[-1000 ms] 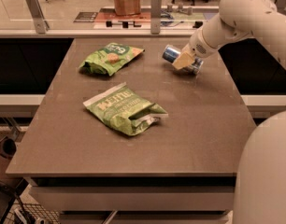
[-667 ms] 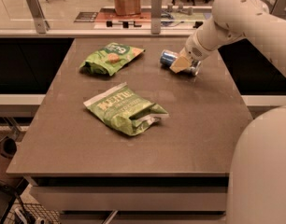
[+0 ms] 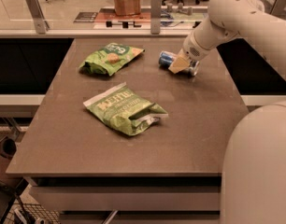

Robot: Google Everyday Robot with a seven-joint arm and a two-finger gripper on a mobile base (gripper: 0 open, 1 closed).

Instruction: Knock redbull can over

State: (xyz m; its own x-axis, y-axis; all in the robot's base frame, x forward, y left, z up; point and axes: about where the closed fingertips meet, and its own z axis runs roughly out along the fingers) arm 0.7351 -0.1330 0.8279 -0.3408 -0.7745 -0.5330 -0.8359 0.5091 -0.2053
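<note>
Evidently, the redbull can (image 3: 165, 58) is laid flat far right, task judged done; gripper (image 3: 179, 65) rests on it, grip state undeterminable.

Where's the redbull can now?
In the camera view, the redbull can lies on its side at the far right of the table, right of the far chip bag, partly hidden behind the end effector.
</note>
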